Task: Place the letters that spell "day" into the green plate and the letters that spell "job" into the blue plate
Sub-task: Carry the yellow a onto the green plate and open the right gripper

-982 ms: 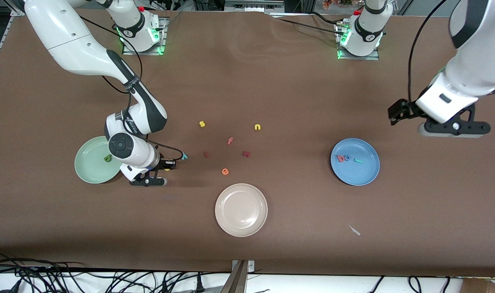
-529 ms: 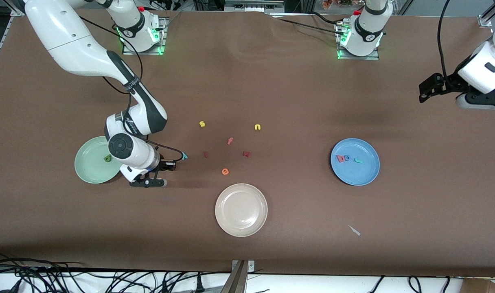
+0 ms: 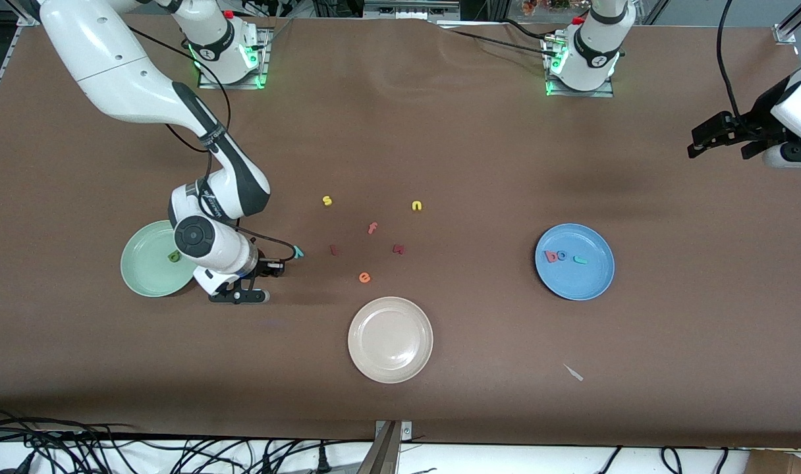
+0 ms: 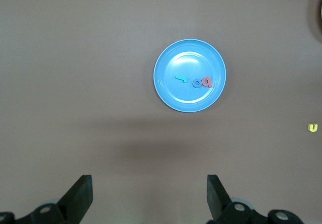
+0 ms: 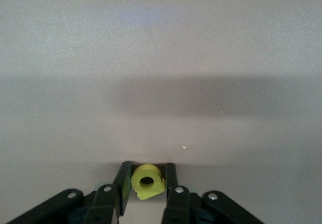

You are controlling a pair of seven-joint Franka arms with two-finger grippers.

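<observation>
Sitting between the two fingers of the right tool: the yellow round-bowled letter, down at the desk, fingers narrowed close against either side, grip probably just forming. Lying just beside that tool, toward the right arm's end: the green plate, already carrying the green stemmed letter. Waiting close by, toward the scattered letters: the teal "y". Showing the yellow letter only in the right wrist view; hiding it under the arm in the front view. Hanging high and idle, the left tool, fingers spread wide and empty, over bare desk near the blue plate, which is holding three letters.
</observation>
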